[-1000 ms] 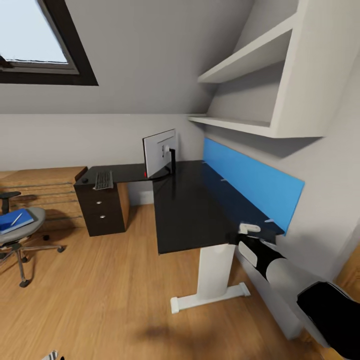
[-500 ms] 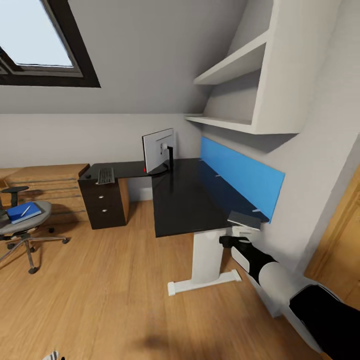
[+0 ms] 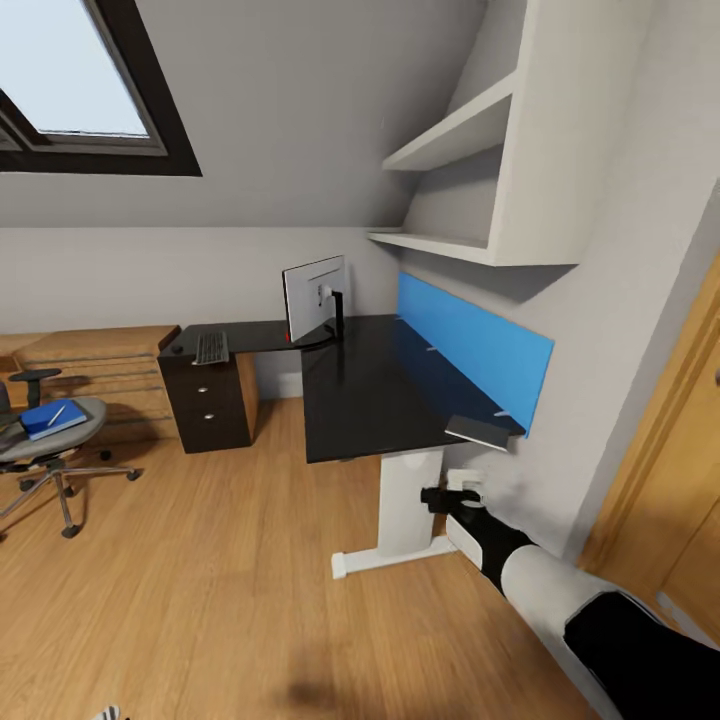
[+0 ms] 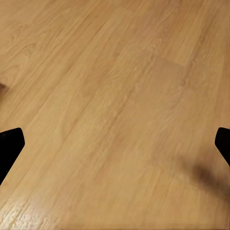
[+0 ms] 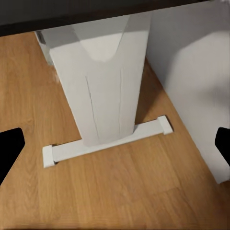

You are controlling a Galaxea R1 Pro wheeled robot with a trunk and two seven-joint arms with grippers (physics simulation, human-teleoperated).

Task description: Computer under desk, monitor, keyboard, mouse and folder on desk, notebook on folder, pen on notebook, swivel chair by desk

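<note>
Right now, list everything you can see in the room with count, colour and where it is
desk: one, black top, white leg, blue back panel, along the right wall
monitor: one, grey back, at the desk's corner
keyboard: one, dark, on the desk's left wing
mouse: one, black, left of the keyboard
notebook: one, dark, near right end of the desk
chair: one, grey, far left on the floor
folder: one, blue, on the chair seat
pen: one, pale, on the folder
drawers: one, oak, by the left wall
shelves: two, white, above the desk
window: one, dark frame, upper left
right tool: one, black, low beside the desk leg, open
</note>
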